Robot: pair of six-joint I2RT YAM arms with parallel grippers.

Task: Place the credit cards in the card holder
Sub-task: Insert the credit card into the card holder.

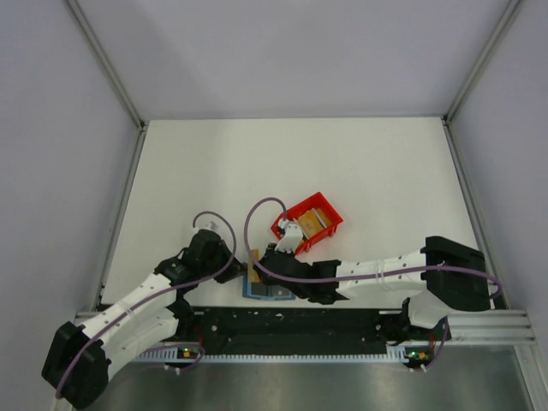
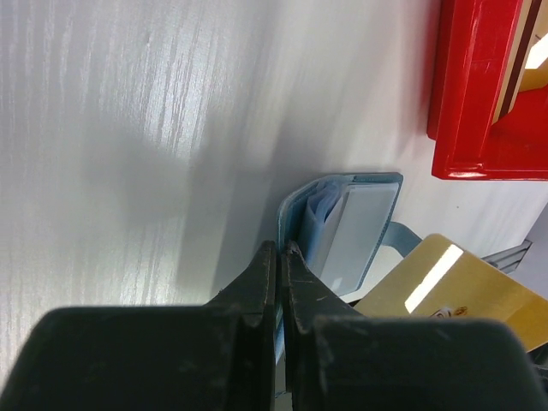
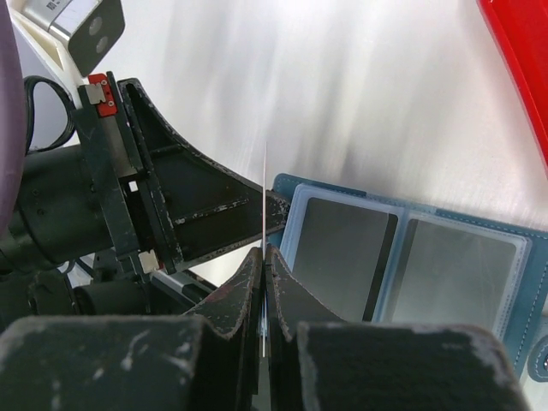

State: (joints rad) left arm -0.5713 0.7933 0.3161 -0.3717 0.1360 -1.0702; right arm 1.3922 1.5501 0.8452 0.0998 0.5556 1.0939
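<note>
Both my grippers are pinched closed: left gripper point(image 2: 280, 250) nips the card holder point(image 3: 411, 274) at its edge, right gripper point(image 3: 264, 253) clamps a gold card point(image 2: 445, 282) edge-on beside it. Holder lies open on white table point(image 1: 300, 163), near red bin point(image 2: 462, 86); pale walls point(image 1: 282, 51) around.

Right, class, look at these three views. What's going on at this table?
The left gripper is shut on the edge of the open teal card holder, steadying it on the table. The right gripper pinches a gold card right at that edge, not yet in a pocket. More cards appear to lie in the red bin nearby.
</note>
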